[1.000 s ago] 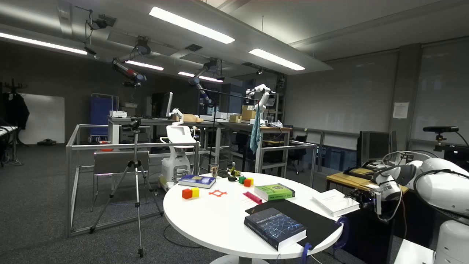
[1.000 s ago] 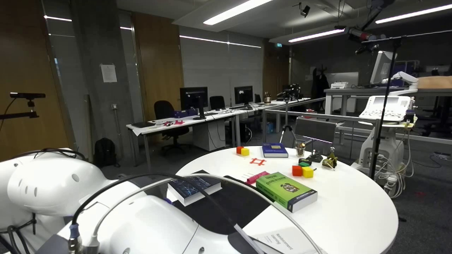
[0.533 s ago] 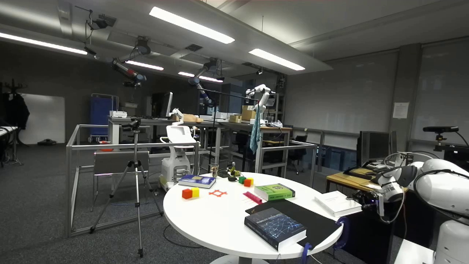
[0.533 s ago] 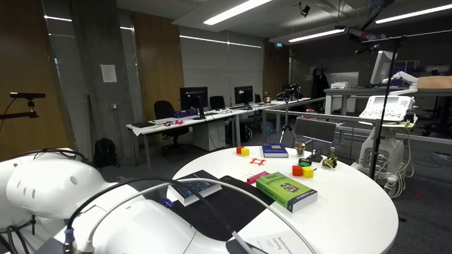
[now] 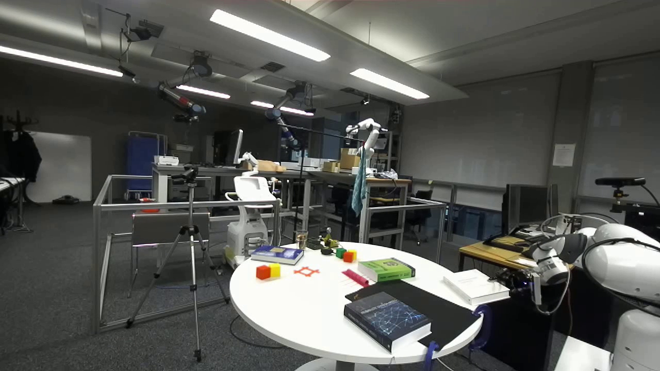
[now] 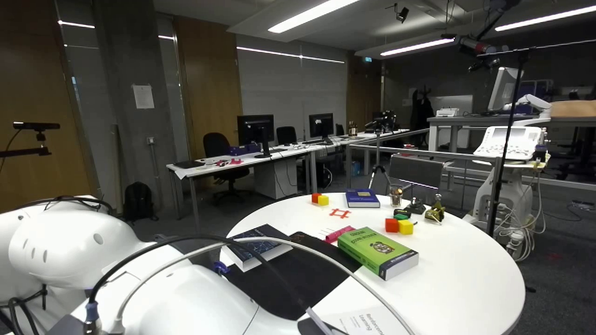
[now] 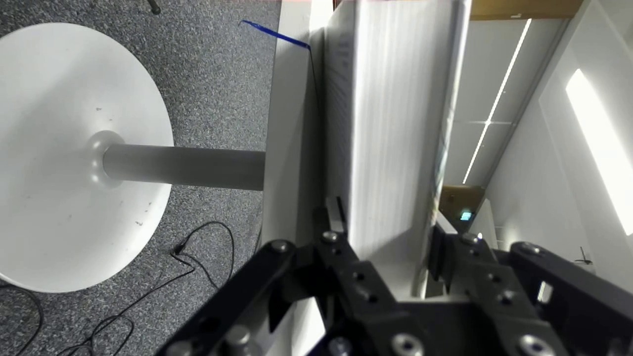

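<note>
Strip lights (image 5: 270,35) shone at the top of both exterior views, over a round white surface (image 5: 289,312) low in the frame. Your end effector (image 7: 388,220) was pinching the white book (image 5: 475,286) by its two covers, at the lower right of the wrist view, and the page edges ran from there up to the top of that frame. In an exterior view the white book overlapped the surface's right rim, and your arm (image 5: 626,257) filled the far right edge. Whether the white book rested on the surface, you could not tell. Left of it in the frame lay the black mat (image 5: 430,305), with the dark book (image 5: 386,317) partly on it at lower right of centre. Just above the black mat you had the green book (image 5: 388,269), just beside the pink roll (image 5: 356,277). Left of centre lay the blue book (image 5: 277,254), and below it a red cube (image 5: 263,272) stood beside a yellow cube (image 5: 275,270).
</note>
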